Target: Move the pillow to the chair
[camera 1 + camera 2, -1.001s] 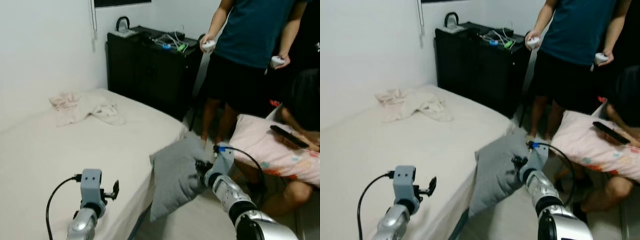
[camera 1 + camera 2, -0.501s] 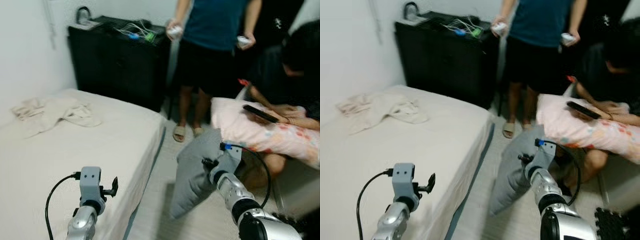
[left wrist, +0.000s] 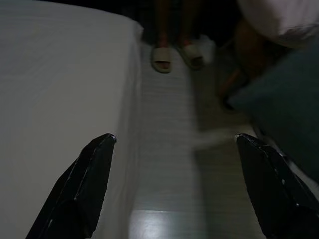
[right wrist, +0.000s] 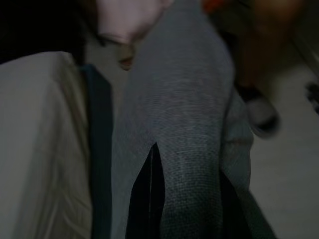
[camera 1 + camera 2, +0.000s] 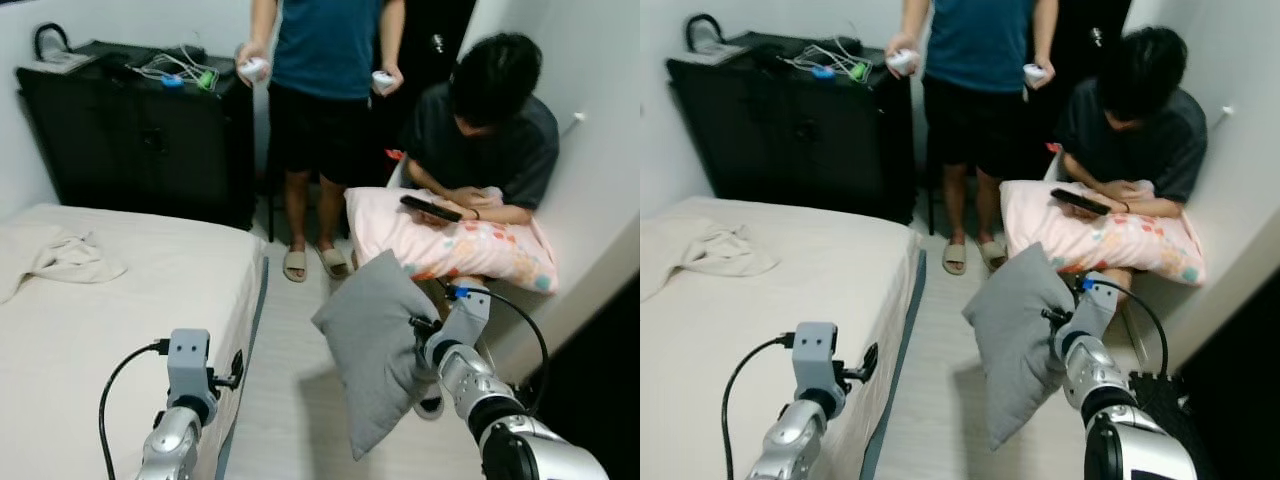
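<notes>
Midair, the right gripper (image 5: 418,330) clenches a grey pillow (image 5: 375,345) between its jaws, hanging below them; the left gripper (image 3: 172,186) holds its jaws released beside the bed (image 5: 90,320).

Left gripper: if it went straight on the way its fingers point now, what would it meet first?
Probably the floor. The left gripper is open beside the bed edge, aimed along the floor strip toward the slippered feet; depth is unclear.
</notes>
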`<state>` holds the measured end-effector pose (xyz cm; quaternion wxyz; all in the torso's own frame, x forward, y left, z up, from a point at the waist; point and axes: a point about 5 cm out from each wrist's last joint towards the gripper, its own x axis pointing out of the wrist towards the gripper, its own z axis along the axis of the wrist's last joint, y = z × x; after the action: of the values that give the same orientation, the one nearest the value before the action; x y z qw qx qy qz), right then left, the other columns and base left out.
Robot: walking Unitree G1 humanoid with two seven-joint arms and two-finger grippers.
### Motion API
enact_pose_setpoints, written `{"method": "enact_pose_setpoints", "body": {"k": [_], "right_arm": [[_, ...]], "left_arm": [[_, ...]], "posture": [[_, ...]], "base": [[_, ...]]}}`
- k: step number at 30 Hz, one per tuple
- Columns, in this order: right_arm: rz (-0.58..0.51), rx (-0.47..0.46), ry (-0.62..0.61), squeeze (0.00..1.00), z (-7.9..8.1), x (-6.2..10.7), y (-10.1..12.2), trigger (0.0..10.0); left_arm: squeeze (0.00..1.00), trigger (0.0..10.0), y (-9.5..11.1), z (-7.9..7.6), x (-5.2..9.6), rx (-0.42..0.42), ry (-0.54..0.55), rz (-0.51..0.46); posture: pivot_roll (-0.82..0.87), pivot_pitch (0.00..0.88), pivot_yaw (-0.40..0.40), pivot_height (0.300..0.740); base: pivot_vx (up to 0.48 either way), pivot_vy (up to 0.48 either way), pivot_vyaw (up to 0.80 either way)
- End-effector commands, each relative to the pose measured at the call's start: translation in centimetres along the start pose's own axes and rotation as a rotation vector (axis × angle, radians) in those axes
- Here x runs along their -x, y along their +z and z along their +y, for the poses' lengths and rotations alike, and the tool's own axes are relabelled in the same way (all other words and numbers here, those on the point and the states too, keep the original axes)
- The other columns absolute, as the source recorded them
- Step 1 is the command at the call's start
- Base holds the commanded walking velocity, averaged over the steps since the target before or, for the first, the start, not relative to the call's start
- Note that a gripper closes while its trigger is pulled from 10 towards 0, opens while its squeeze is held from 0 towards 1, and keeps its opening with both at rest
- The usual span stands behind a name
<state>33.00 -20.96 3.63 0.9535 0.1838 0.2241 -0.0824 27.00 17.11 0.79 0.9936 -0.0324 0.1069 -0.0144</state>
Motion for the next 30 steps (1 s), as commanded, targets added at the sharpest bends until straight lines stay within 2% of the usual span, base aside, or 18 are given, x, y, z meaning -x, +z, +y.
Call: {"method": "enact_pose_setpoints", "body": {"k": [1, 9, 15, 23, 26, 27, 30], "right_arm": [[-0.082, -0.015, -0.019, 0.00, -0.4, -0.1, 1.9, 10.0], [-0.098, -0.020, -0.112, 0.00, -1.5, 0.1, 2.2, 10.0], [-0.090, 0.017, -0.118, 0.00, -1.7, 0.1, 2.1, 10.0], [0.018, 0.064, -0.121, 0.00, -2.4, 0.6, -1.0, 10.0], [0.125, 0.125, -0.123, 0.00, -3.5, 1.5, -4.1, 10.0], [0.181, 0.180, -0.123, 0.00, -4.0, 2.1, -5.8, 10.0], [0.203, 0.209, -0.122, 0.00, -4.3, 2.4, -6.5, 10.0]], "left_arm": [[0.00, 10.0, -0.1, -0.3, 0.1, -0.003, -0.009, 0.004], [0.00, 10.0, -0.3, -0.6, 0.1, -0.004, -0.015, 0.009], [0.00, 10.0, -0.3, -0.5, 0.1, -0.009, -0.014, 0.013], [0.00, 10.0, -1.4, -0.3, 0.6, -0.021, -0.004, 0.061], [0.00, 10.0, -2.8, 0.1, 1.3, -0.044, 0.011, 0.131], [0.00, 10.0, -3.6, 0.3, 1.7, -0.056, 0.027, 0.174], [0.00, 10.0, -4.0, 0.5, 1.9, -0.058, 0.036, 0.193]], "posture": [[0.09, 0.000, -0.070, 0.740], [0.08, 0.000, -0.065, 0.740], [0.08, 0.000, -0.066, 0.740], [0.08, 0.000, -0.067, 0.740], [0.08, 0.000, -0.069, 0.740], [0.08, 0.000, -0.071, 0.740], [0.08, 0.000, -0.071, 0.740]], "base": [[0.000, 0.000, -0.75], [0.000, 0.000, -0.75], [0.000, 0.000, -0.75], [0.000, 0.000, -0.75], [0.000, 0.000, -0.75], [0.000, 0.000, -0.75], [0.000, 0.000, -0.75]]}}
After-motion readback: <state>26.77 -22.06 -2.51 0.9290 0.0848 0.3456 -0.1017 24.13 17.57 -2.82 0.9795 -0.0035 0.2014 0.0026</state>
